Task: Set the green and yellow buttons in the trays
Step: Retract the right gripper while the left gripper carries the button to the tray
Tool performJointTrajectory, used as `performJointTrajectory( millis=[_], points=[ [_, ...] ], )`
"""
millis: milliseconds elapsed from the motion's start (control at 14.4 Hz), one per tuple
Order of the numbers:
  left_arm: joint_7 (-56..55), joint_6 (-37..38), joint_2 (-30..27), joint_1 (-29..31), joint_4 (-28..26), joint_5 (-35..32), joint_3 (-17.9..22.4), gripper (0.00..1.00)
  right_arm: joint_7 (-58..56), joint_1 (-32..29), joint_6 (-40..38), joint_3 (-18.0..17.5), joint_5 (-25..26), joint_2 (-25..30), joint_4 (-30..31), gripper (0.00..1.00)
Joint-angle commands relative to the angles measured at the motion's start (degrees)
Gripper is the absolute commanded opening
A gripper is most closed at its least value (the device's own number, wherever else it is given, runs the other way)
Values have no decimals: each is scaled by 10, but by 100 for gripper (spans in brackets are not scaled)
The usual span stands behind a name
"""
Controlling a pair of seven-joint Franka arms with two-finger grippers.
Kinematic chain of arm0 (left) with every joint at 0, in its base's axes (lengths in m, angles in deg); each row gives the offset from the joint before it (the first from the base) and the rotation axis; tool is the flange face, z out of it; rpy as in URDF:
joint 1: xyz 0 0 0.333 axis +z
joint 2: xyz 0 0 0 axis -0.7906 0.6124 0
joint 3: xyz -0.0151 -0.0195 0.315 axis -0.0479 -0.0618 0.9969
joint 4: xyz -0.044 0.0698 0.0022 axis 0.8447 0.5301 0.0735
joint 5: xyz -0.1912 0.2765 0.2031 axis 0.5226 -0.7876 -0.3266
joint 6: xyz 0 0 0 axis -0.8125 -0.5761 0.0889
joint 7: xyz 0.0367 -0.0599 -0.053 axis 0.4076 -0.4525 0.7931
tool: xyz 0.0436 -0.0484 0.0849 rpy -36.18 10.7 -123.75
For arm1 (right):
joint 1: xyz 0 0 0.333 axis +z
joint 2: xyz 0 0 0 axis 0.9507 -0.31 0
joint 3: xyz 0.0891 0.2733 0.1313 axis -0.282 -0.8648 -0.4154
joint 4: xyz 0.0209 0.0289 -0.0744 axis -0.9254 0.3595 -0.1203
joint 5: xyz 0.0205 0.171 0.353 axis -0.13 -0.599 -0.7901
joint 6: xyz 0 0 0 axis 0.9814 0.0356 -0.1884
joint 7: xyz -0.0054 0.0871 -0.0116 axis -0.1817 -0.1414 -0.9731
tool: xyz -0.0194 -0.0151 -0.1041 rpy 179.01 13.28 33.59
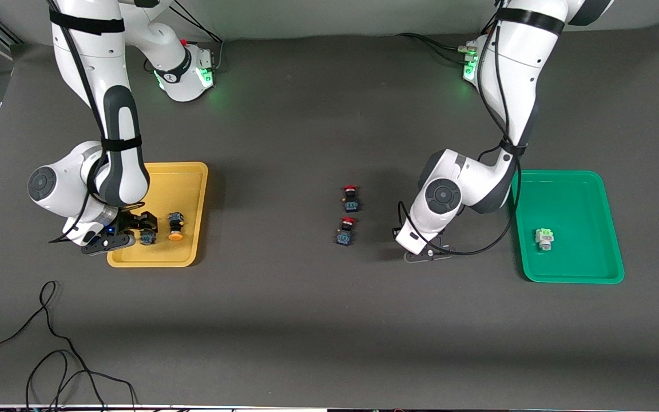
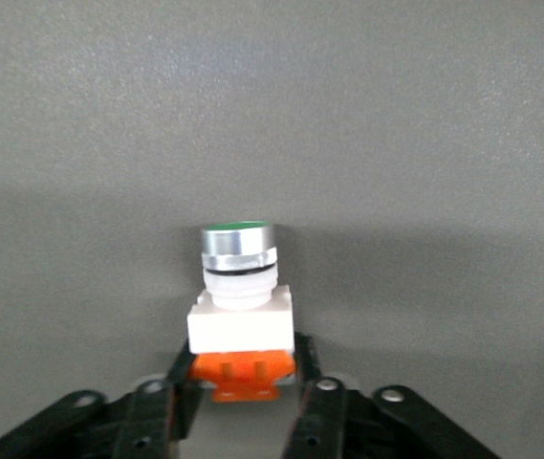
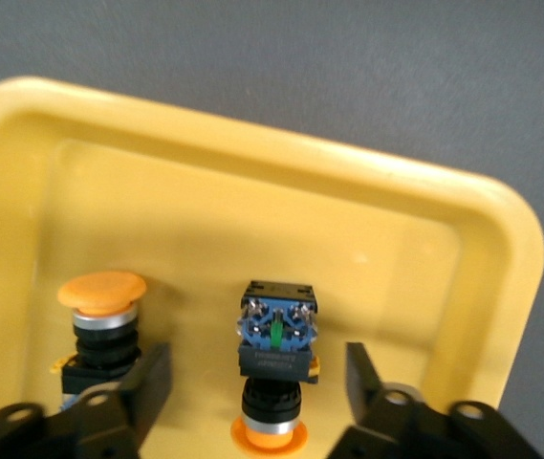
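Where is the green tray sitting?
Front view: the green tray lies at the left arm's end of the table, holding one pale green button.

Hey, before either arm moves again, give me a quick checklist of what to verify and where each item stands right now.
1. Right gripper fingers open, with gaps on both sides of the lying yellow button: ok.
2. That button and the second yellow button are both inside the yellow tray: ok.
3. Pale green button rests in the green tray: ok.
4. Round-capped green button in a tray: not ok. It sits on the bare table at the left gripper.
5. Left gripper's hold on that button: cannot tell.
6. Two red buttons on the table, outside both trays: ok.
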Motion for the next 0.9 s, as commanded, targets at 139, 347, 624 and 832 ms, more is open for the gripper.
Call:
performJointTrajectory(
  millis=[139,347,624,832],
  points=[
    [-12,43,-53,2,16,-4,10,0,-3,26,-157,120,27,54,-58,100],
    [-3,161,-125,12,17,0,11,0,17,36,-292,198,70,53,-154,100],
    [127,268,-208,81,5,-3,12,0,21,34,-463,291,84,52,-284,100],
    [329,331,-233,205,6,-7,12,0,24,25,-560,327,132,52,-390,100]
  ],
)
